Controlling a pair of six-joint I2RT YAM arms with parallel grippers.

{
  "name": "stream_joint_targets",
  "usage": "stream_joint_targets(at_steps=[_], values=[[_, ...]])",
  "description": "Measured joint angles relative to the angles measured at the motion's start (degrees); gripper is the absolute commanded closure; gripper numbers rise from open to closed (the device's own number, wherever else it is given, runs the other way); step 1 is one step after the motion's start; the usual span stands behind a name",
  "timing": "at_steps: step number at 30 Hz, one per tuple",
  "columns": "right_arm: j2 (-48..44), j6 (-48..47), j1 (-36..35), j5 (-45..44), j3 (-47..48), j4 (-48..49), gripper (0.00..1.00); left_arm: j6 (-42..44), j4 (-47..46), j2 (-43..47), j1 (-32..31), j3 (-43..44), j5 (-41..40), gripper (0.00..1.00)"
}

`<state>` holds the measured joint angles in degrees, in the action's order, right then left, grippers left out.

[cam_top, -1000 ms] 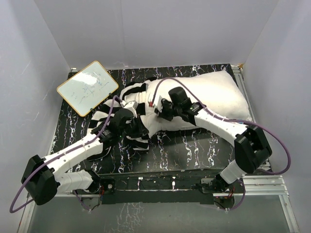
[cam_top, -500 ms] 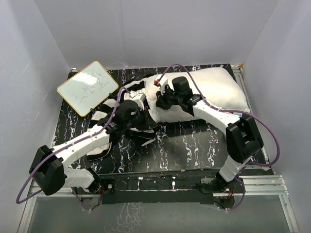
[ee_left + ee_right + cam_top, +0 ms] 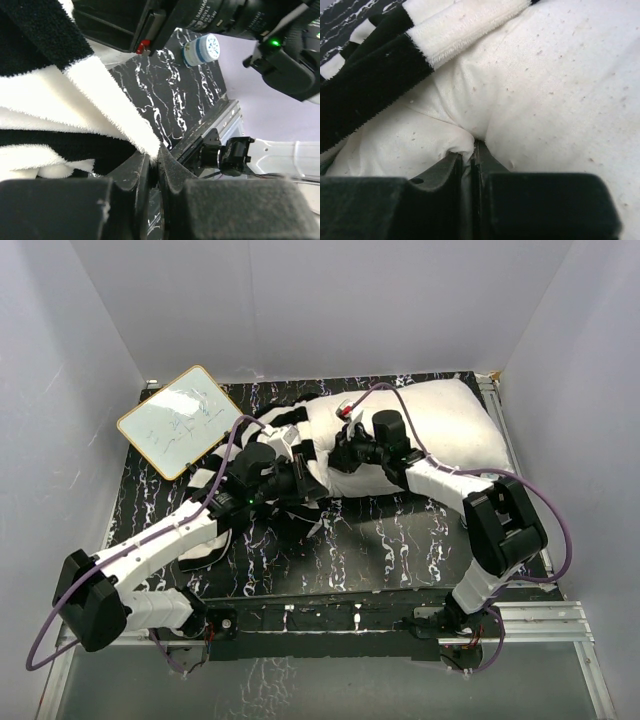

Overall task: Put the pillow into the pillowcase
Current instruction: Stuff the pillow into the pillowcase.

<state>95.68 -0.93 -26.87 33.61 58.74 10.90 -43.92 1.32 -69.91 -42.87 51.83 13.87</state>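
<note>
The white pillow point(image 3: 450, 425) lies at the back right of the black marbled table; its fabric fills the right wrist view point(image 3: 560, 80). The striped pillowcase point(image 3: 283, 422) is bunched round the pillow's left end and trails left over the table. My left gripper point(image 3: 297, 478) is shut on a white-striped edge of the pillowcase point(image 3: 60, 100), the cloth pinched at the tips of the gripper point(image 3: 155, 157). My right gripper point(image 3: 343, 452) is shut on a pinched fold of pillow fabric between its tips point(image 3: 472, 150), just beside the pillowcase's hem point(image 3: 380, 70).
A small whiteboard point(image 3: 180, 420) leans at the back left corner. White walls close in the table on three sides. A metal rail point(image 3: 400, 615) runs along the near edge. The right arm's black body point(image 3: 225, 20) hangs close beside my left gripper.
Both grippers have moved toward the back, keeping their grips. The pillowcase edge has been drawn further along the pillow's left end, and the pillow's near-left part has pulled back.
</note>
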Motion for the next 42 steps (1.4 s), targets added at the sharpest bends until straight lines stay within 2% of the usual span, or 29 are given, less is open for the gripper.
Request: stream_joint_targets(at_steps=[4, 7, 10, 14, 17, 18, 22, 24, 26, 28, 32, 36, 39, 42], values=[[-0.5, 2.4, 1.6, 3.5, 0.2, 0.6, 0.90, 0.0, -1.9, -0.1, 0.0, 0.0, 2.0, 0.78], [-0.4, 2.4, 1.9, 8.7, 0.5, 0.6, 0.79, 0.6, -2.1, -2.3, 0.0, -0.2, 2.1, 0.71], [0.0, -0.8, 1.8, 15.0, 0.7, -0.4, 0.63, 1.7, -1.1, -6.3, -0.3, -0.6, 1.1, 0.57], [-0.4, -11.7, 1.4, 21.5, 0.9, -7.1, 0.44, 2.7, 2.6, -7.6, -0.7, -3.1, -1.2, 0.32], [-2.3, -22.4, 1.0, 24.2, 2.2, -16.0, 0.29, 3.9, 6.6, -1.8, -0.8, -4.9, -4.2, 0.06], [-3.5, -26.0, 1.0, 24.8, 2.9, -19.1, 0.24, 4.3, 7.8, 1.5, -0.9, -5.2, -5.3, 0.03], [-7.5, -39.8, 1.0, 26.6, 8.0, -31.7, 0.03, 4.3, 10.3, 17.0, -0.9, -6.5, -9.0, 0.03], [-8.6, -45.7, 1.0, 27.2, 11.1, -36.8, 0.01, 3.3, 10.9, 23.5, -0.9, -7.8, -9.2, 0.05], [-9.6, -51.9, 1.0, 27.9, 12.8, -40.9, 0.01, 1.7, 11.1, 27.3, -0.9, -9.7, -8.0, 0.13], [-10.4, -58.3, 0.8, 28.5, 13.1, -44.8, 0.01, -0.9, 10.4, 28.2, -0.9, -13.5, -5.9, 0.20], [-10.4, -65.4, -1.2, 25.4, 11.6, -48.0, 0.02, -7.1, 6.5, 27.5, -0.9, -26.4, -2.0, 0.23], [-10.4, -65.8, -4.7, 19.0, 6.6, -44.7, 0.07, -12.2, 1.3, 27.4, -0.9, -37.7, -1.6, 0.20], [-10.4, -64.2, -5.2, 14.6, 3.2, -40.6, 0.10, -13.8, -5.5, 25.6, -0.9, -40.7, -3.2, 0.18], [-10.4, -62.1, -5.2, 11.2, 0.7, -35.6, 0.13, -14.2, -14.8, 19.5, -0.9, -41.4, -5.4, 0.18]])
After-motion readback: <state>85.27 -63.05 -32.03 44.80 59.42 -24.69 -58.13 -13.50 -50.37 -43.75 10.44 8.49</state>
